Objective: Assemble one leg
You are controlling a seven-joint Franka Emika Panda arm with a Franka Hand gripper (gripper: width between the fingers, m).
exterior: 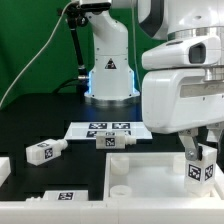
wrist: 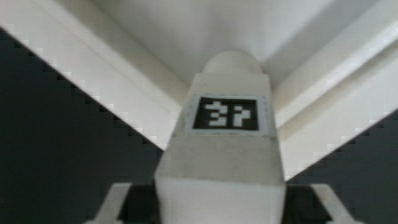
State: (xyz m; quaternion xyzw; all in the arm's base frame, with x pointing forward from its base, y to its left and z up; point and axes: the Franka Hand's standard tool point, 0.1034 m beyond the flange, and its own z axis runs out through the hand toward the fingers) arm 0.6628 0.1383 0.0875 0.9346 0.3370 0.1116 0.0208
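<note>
Ext. view, lower right of the frame: the gripper (exterior: pixel 201 158) grasps the leg (exterior: pixel 200 172), with one finger on each side of it. The leg stands approx. upright, tag facing the camera, over the right end of the white tabletop (exterior: pixel 130 185). I cannot tell from here if the leg touches the tabletop.

Only this view shows the rest of the table. The marker board (exterior: pixel 75 130) lies in the centre. A second leg (exterior: pixel 112 141) lies just in front of it, and a third leg (exterior: pixel 45 151) lies at centre left. The robot base (exterior: pixel 108 65) is at upper centre.

Wrist view: the leg (wrist: pixel 226 160) fills the middle with its tag (wrist: pixel 226 113) on it, a black-and-white pattern of squares. The fingers (wrist: pixel 134 205) show only partly beside the leg. Behind the leg's tip two raised edges of the tabletop (wrist: pixel 196 25) meet in a corner, which the ext. view does not show.
</note>
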